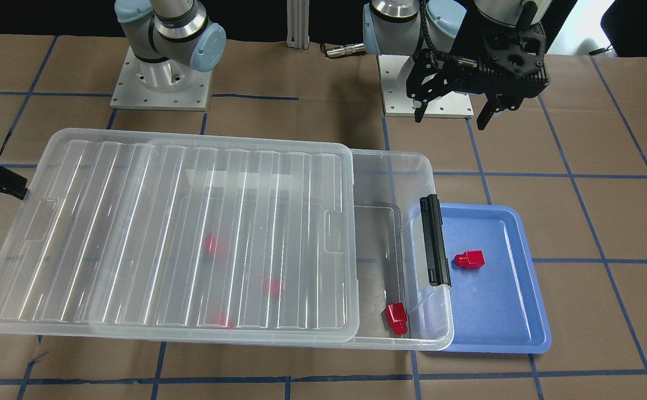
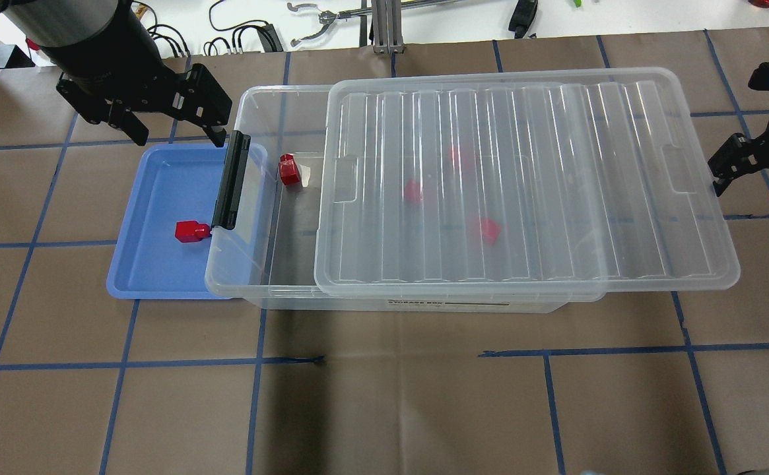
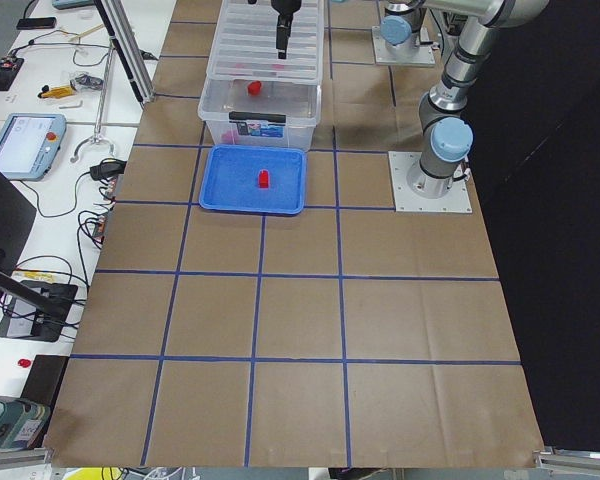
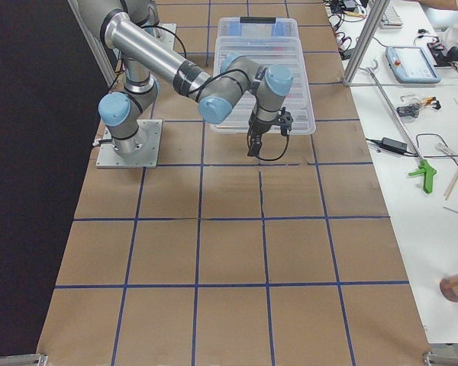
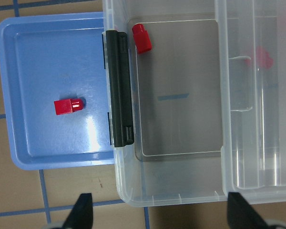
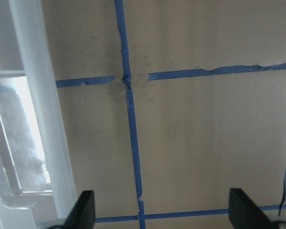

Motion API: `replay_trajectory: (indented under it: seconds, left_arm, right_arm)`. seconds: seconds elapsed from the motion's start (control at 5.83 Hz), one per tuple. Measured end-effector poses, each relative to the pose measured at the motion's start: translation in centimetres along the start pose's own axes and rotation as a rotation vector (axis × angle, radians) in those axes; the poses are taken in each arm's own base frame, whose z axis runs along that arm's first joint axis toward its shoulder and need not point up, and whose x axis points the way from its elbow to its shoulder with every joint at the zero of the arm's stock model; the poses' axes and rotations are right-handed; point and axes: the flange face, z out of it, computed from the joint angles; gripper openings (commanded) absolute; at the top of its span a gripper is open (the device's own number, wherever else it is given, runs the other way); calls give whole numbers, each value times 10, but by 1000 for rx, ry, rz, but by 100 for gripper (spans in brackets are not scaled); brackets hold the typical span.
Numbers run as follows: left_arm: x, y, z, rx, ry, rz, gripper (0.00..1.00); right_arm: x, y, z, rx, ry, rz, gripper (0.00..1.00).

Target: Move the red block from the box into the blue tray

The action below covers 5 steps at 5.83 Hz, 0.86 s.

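Red block in blue tray beside box, well below raised left tool, released and empty.

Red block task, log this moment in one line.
red block in blue tray | box lid part-open, more blocks inside | left gripper open, empty | right gripper open, empty

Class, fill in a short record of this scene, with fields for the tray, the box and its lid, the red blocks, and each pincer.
Blue tray: holds one red block
Box: latch end overlaps the tray's edge
Lid: offset toward the robot's right, so the latch end is uncovered
Uncovered block: one, in the box's open end
Blocks under lid: three red shapes, blurred
Left pincer: open, empty
Right pincer: open, empty, beyond the lid's far end
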Motion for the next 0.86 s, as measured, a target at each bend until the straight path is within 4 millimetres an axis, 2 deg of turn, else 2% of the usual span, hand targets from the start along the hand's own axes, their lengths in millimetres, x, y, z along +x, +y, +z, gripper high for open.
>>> replay_trajectory:
  seconds: [0.86]
  left_arm:
    - [-3, -2, -2, 4, 1, -5, 98]
  right_arm:
    - [-55, -3, 4, 1, -36, -8, 100]
